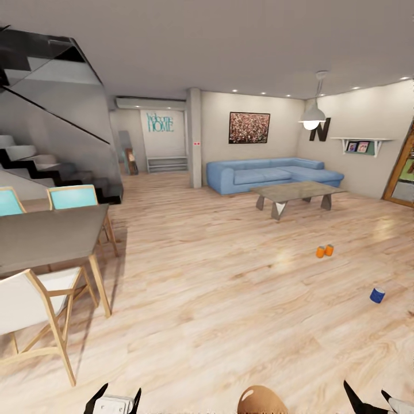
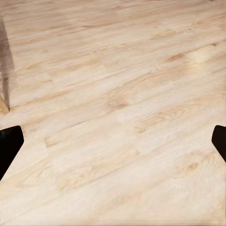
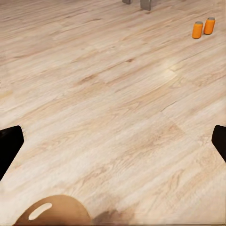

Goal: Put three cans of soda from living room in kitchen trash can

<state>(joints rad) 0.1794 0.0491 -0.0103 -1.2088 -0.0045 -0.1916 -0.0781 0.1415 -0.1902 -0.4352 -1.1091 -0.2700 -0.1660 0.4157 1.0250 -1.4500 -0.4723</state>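
Observation:
Two orange cans of soda [image 1: 325, 250] stand side by side on the light wood floor of the living room, ahead and to the right. The same pair of orange cans [image 3: 203, 28] appears far off in the right wrist view. A blue can of soda [image 1: 377, 295] stands alone, nearer and further right. My left gripper [image 1: 115, 397] [image 2: 113, 146] and right gripper [image 1: 366, 394] [image 3: 113, 146] hang low at the front, both open and empty over bare floor. A glossy copper-brown rounded thing [image 1: 263, 401] [image 3: 52, 213] sits low between them; I cannot tell whether it is the trash can.
A grey dining table [image 1: 52, 233] with wooden chairs [image 1: 34, 305] stands at the left, before a dark staircase [image 1: 46, 155]. A blue sofa [image 1: 270, 172] and a grey low table [image 1: 296, 192] lie beyond the cans. Wood floor stretches from me to the cans.

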